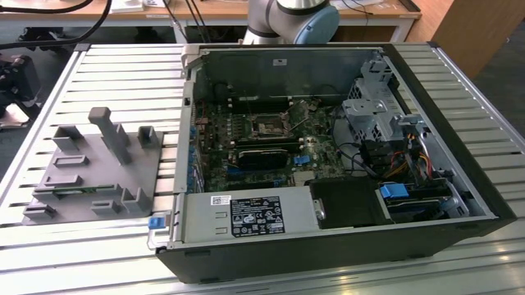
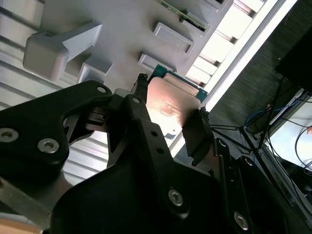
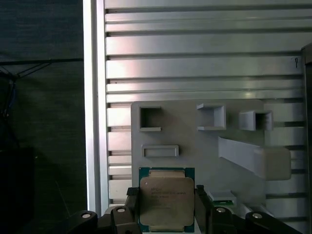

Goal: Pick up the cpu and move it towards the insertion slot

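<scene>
- The hand (image 3: 165,192) grips the cpu (image 3: 166,207) by two opposite edges, over the grey holder tray (image 3: 195,146).
- Pickup looks done; the insertion slot (image 1: 271,126), inside the computer case (image 1: 328,252), lies well apart, so the carry is not yet made.

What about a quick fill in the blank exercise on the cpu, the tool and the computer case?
1. In the first wrist view the tool grips the cpu between its two ___.
2. The holder tray behind the cpu is ___ in colour.
3. In the exterior view the insertion slot lies ___ the computer case.
Missing words: fingers; grey; inside.
</scene>
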Controlling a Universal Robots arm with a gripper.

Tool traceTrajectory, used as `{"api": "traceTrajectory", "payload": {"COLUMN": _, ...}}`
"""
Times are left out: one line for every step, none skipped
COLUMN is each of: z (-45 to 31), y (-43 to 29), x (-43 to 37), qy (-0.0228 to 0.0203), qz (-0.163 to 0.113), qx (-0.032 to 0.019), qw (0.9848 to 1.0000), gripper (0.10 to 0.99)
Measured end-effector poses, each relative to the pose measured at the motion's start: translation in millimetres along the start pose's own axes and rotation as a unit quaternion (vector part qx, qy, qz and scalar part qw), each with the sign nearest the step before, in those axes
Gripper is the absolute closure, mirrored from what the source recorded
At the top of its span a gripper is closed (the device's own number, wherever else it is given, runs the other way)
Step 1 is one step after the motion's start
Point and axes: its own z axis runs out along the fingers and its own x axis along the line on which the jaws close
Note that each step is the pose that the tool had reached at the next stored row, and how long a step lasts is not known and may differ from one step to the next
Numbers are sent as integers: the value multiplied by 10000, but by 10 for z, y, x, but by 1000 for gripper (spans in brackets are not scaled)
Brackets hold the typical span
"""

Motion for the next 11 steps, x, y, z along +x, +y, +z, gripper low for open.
{"api": "traceTrajectory", "payload": {"z": -2, "y": 1, "x": -1, "qy": 0, "qz": 0, "qx": 0, "qw": 10000, "gripper": 549}}
{"api": "traceTrajectory", "payload": {"z": -5, "y": 1, "x": -3, "qy": 1, "qz": 1, "qx": 1, "qw": 10000, "gripper": 549}}
{"api": "traceTrajectory", "payload": {"z": -6, "y": 2, "x": -7, "qy": 1, "qz": 1, "qx": 1, "qw": 10000, "gripper": 549}}
{"api": "traceTrajectory", "payload": {"z": -6, "y": 2, "x": -13, "qy": 2, "qz": 0, "qx": 1, "qw": 10000, "gripper": 549}}
{"api": "traceTrajectory", "payload": {"z": -5, "y": 2, "x": -21, "qy": 1, "qz": 0, "qx": 1, "qw": 10000, "gripper": 549}}
{"api": "traceTrajectory", "payload": {"z": -5, "y": 2, "x": -32, "qy": 1, "qz": 0, "qx": 1, "qw": 10000, "gripper": 549}}
{"api": "traceTrajectory", "payload": {"z": -5, "y": 3, "x": -45, "qy": 1, "qz": 0, "qx": 1, "qw": 10000, "gripper": 549}}
{"api": "traceTrajectory", "payload": {"z": -5, "y": 4, "x": -59, "qy": 1, "qz": 0, "qx": 1, "qw": 10000, "gripper": 549}}
{"api": "traceTrajectory", "payload": {"z": -5, "y": 4, "x": -73, "qy": 1, "qz": 0, "qx": 1, "qw": 10000, "gripper": 549}}
{"api": "traceTrajectory", "payload": {"z": -5, "y": 5, "x": -84, "qy": 1, "qz": 0, "qx": 1, "qw": 10000, "gripper": 549}}
{"api": "traceTrajectory", "payload": {"z": -8, "y": 5, "x": -90, "qy": 1, "qz": 0, "qx": 1, "qw": 10000, "gripper": 549}}
